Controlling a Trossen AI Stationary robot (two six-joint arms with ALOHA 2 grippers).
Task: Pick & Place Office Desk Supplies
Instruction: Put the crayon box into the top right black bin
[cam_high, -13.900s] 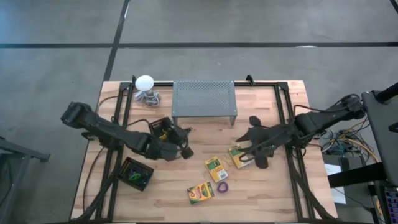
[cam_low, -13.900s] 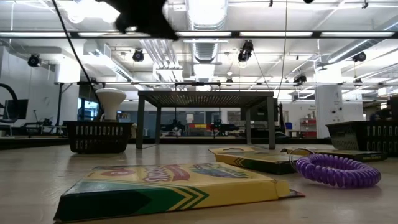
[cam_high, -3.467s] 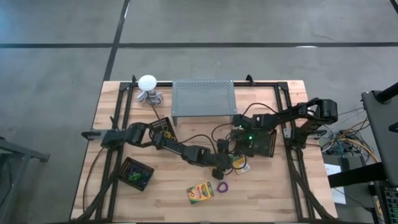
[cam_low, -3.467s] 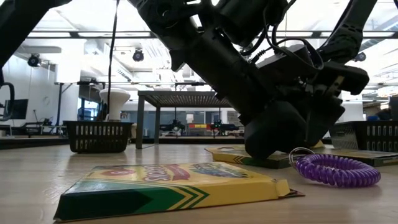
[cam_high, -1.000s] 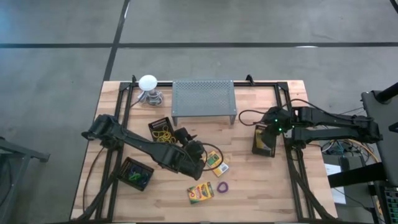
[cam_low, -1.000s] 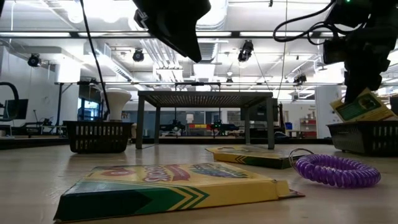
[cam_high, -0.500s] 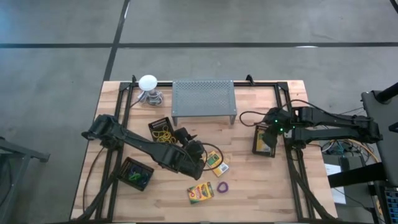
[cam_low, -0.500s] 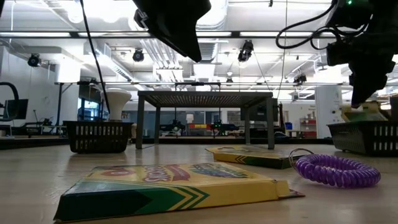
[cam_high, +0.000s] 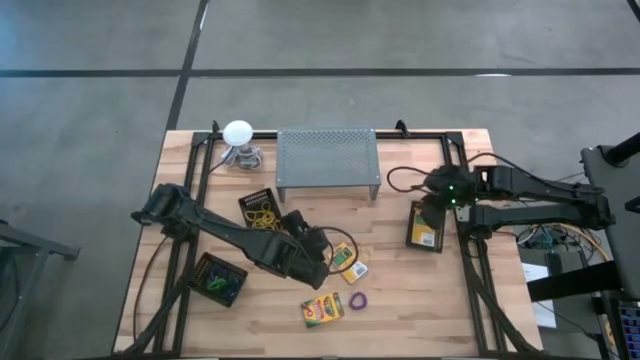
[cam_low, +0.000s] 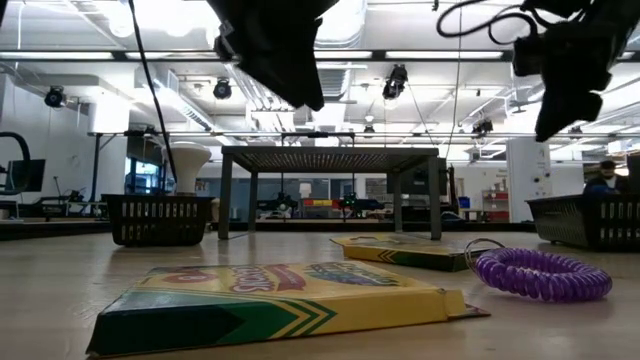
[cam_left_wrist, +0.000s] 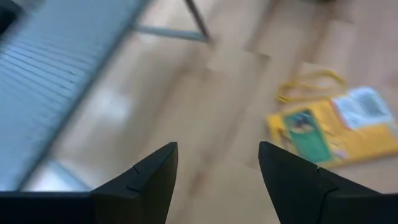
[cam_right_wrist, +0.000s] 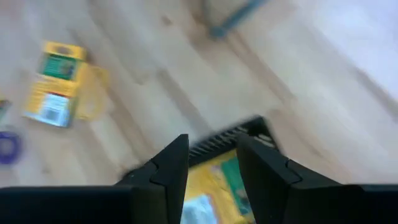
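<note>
Right claw (cam_high: 432, 203) hovers parted above the crayon box (cam_high: 427, 229) in its basket (left claw (cam_high: 322, 262) parted too).

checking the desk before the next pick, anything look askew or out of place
Nothing looks spilled or damaged. Two crayon boxes lie loose on the table at different angles, with a purple coil loop beside them. A third crayon box lies in the black basket by the right hand.

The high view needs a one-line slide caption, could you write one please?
Right gripper open above a basket holding a crayon box; left gripper open beside another box.
</note>
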